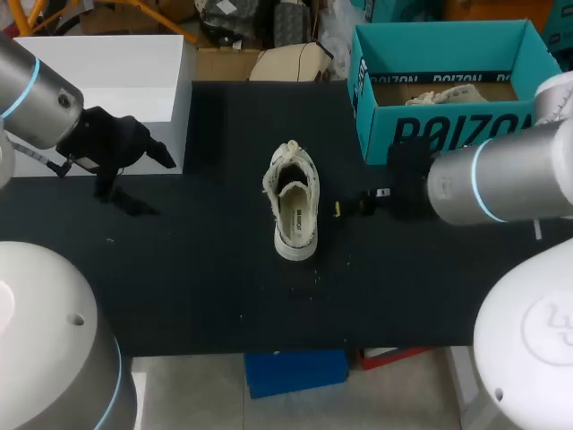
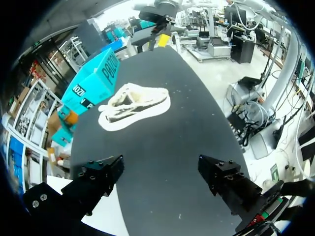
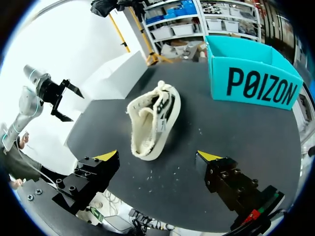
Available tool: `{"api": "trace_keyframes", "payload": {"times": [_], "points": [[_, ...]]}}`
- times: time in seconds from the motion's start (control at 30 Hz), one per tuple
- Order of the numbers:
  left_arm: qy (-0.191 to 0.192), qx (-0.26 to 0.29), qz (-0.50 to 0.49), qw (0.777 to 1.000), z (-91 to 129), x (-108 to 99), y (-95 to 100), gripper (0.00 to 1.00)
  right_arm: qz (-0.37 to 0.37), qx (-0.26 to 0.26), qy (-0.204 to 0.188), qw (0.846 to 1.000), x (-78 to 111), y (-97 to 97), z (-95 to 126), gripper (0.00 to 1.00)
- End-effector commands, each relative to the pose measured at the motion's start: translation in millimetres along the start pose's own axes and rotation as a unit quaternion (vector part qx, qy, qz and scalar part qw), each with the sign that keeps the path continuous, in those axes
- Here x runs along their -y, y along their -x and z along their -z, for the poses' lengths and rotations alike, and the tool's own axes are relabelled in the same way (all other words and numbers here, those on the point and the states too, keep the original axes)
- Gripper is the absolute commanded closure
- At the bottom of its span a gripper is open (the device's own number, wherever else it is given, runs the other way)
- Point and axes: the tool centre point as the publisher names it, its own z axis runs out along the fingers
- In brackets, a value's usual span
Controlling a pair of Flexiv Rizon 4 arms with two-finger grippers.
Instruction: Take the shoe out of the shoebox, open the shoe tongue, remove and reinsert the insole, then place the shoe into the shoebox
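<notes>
Right, the shoe (image 1: pixel 294 202) stands on its sole in the middle of the table (image 1: pixel 179 278), outside the teal shoebox (image 1: pixel 448 134) at its two o'clock. Something pale lies in the box, too cut off to name, and my right arm hides the box's near corner. The right gripper (image 3: pixel 157 157) sits at the shoe's three o'clock, fingers apart. The left gripper (image 2: pixel 160 172), out at nine o'clock, is spread wide too, its black tips in sight in its own view.
</notes>
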Motion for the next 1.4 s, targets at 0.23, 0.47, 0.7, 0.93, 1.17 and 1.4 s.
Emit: {"api": "trace_keyframes", "payload": {"times": [0.23,0.47,0.7,0.93,1.17,1.4], "points": [[0.001,0.001,-0.001,1.000,-1,0,-0.7,0.00,0.016,0.023,-0.122,0.992,-17.3,-18.1,-21,0.00],[0.001,0.001,-0.001,1.000,-1,0,-0.7,0.00,0.016,0.023,-0.122,0.992,-17.3,-18.1,-21,0.00],[0.001,0.001,-0.001,1.000,-1,0,-0.7,0.00,0.013,0.030,-0.126,0.991,-18.0,-22.1,-26,0.00],[0.001,0.001,-0.001,1.000,-1,0,-0.7,0.00,0.006,0.055,-0.123,0.991,-39.7,-31.5,-43,0.00],[0.001,0.001,-0.001,1.000,-1,0,-0.7,0.00,-0.003,0.084,-0.129,0.988,-54.6,-29.1,-61,0.25],[0.001,0.001,-0.001,1.000,-1,0,-0.7,0.00,-0.005,0.103,-0.132,0.986,-62.2,-21.9,-77,0.50]]}}
